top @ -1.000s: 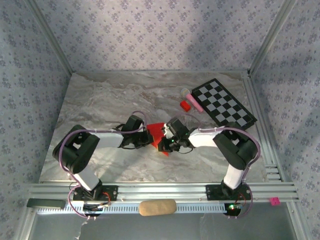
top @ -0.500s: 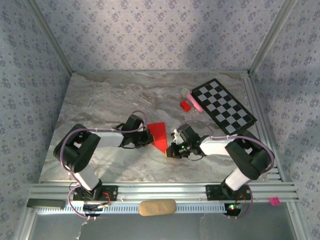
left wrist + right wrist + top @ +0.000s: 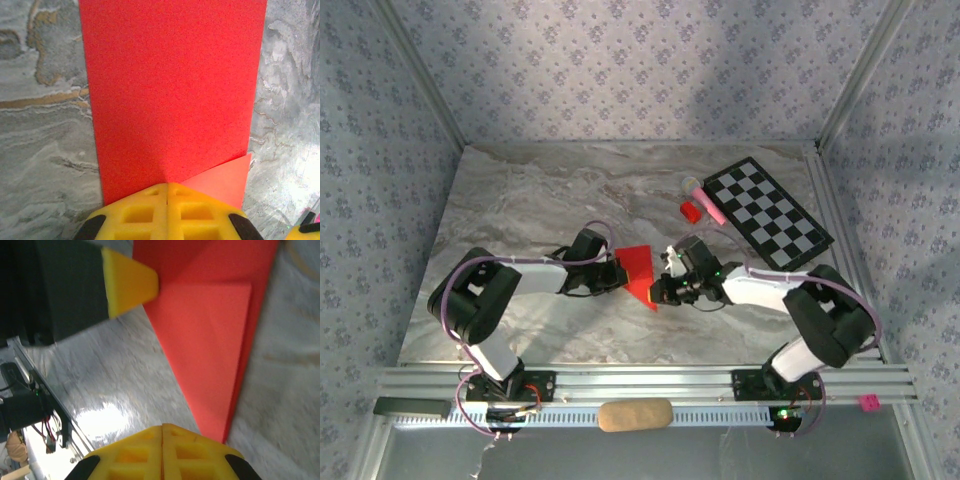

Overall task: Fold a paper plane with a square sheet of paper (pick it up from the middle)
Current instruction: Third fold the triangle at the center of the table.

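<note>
The square sheet of paper (image 3: 638,266) lies flat on the marble table, creased into a narrow red shape with a point at its near end. In the left wrist view the paper (image 3: 175,85) stretches away from my left gripper (image 3: 167,186), with a paler folded flap (image 3: 225,177) to the right. My left gripper (image 3: 617,272) is shut, its tip resting on the paper's left edge. My right gripper (image 3: 658,291) is shut low beside the point. In the right wrist view the paper (image 3: 210,340) tapers toward my right gripper (image 3: 162,427), and the left arm's yellow fingertip (image 3: 130,282) touches its left edge.
A black-and-white checkered mat (image 3: 767,205) lies at the back right. A small red block (image 3: 691,210) and a pink stick (image 3: 708,205) sit by its left edge. A tan pad (image 3: 635,415) rests on the front rail between the arm bases.
My right gripper rose a little and shifted slightly to the right and now sits by the point. The right elbow swung out to the right. The left gripper has stayed put.
</note>
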Robot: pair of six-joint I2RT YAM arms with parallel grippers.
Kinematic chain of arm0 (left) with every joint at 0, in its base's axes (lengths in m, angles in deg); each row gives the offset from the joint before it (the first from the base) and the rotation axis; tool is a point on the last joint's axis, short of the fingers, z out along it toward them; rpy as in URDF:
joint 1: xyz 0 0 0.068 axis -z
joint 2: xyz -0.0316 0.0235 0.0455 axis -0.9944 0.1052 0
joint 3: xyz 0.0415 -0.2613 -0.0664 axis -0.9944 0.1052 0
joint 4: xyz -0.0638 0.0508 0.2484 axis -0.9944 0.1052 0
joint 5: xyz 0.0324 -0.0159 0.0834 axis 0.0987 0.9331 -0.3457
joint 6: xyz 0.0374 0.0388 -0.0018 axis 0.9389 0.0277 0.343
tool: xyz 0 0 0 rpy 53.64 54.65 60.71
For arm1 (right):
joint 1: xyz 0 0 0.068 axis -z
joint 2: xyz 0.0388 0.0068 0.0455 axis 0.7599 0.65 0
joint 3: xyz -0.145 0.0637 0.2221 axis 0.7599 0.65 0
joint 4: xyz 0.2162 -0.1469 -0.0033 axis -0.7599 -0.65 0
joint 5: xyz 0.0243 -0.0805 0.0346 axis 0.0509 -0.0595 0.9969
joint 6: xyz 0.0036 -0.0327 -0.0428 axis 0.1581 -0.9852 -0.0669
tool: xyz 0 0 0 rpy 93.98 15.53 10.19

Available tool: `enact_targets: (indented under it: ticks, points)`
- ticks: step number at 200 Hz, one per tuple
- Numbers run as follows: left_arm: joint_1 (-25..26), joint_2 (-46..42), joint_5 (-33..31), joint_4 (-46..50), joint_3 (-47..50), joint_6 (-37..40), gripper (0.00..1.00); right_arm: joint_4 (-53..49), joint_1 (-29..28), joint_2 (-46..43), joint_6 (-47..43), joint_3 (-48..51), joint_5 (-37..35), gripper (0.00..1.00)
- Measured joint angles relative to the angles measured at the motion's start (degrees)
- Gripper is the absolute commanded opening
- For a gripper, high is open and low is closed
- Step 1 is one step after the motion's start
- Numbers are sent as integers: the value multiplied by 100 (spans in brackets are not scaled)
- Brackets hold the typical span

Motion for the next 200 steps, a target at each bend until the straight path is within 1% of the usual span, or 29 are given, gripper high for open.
enact_targets:
  ticks: [41, 54, 62, 77, 97, 119, 158, 185, 200]
  points:
    - [-2, -2, -26, 120, -72, 2, 3, -35, 20, 678, 13, -101, 20, 2]
    - [-2, -4, -44, 251, -136, 24, 6, 24, 48, 684, 13, -74, 42, 2]
    - [-2, -13, -79, 354, -186, 52, 11, 61, 50, 682, 33, -52, 44, 2]
    - [4, -63, -236, 560, -282, 109, 14, 122, 55, 682, 55, -24, 48, 2]
    - [90, -247, -483, 787, -411, 133, 13, 190, 55, 675, 96, 11, 48, 1]
    - [319, -343, -538, 769, -511, 103, 8, 192, 55, 675, 122, 11, 48, 1]
    - [673, -142, -385, 258, -426, -214, 5, 190, 55, 673, 166, 13, 44, 1]
    - [704, 144, -313, -81, -192, -363, 5, 227, 55, 660, 181, 39, 37, 1]
    - [649, 138, -273, -251, -109, -378, 6, 243, 55, 656, 188, 52, 28, 1]
